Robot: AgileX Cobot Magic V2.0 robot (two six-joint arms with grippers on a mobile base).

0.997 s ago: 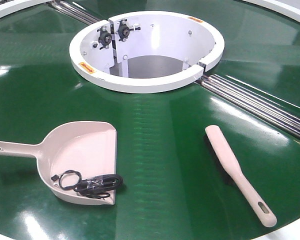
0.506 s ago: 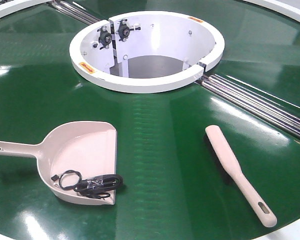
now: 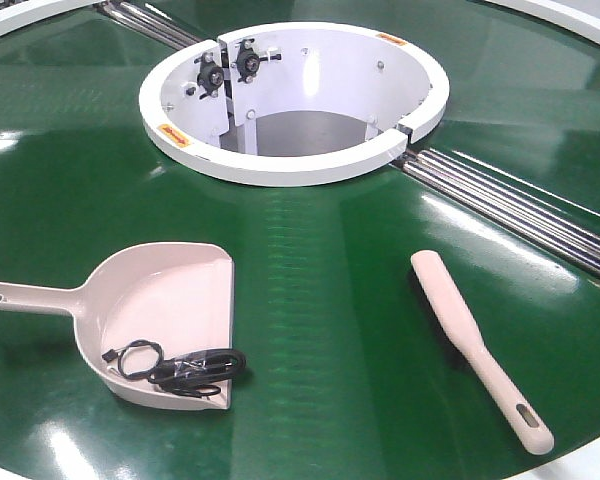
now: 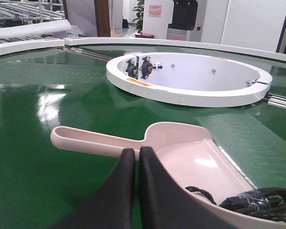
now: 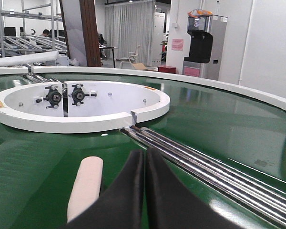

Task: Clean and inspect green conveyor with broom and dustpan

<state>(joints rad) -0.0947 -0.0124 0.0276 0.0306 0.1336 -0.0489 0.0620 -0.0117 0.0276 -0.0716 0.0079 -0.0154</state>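
Note:
The green conveyor (image 3: 320,300) fills the front view, glossy and dark. On it at the left lies the beige dustpan (image 3: 150,300), handle pointing left, with a black cable (image 3: 180,368) inside. At the right lies the broom (image 3: 477,345), bristles down, its slotted handle toward the near edge. My left gripper (image 4: 137,151) is shut with nothing in it, just short of the dustpan (image 4: 181,152) where handle meets scoop. My right gripper (image 5: 145,152) is shut and empty, with the broom (image 5: 86,188) to its left. Neither gripper shows in the front view.
A white ring-shaped hub (image 3: 290,95) sits in the middle of the belt. Silver rails (image 3: 520,210) run from the hub toward the right edge, and they pass just right of my right gripper as rails (image 5: 205,162). The belt's white outer rim (image 3: 570,12) curves along the back.

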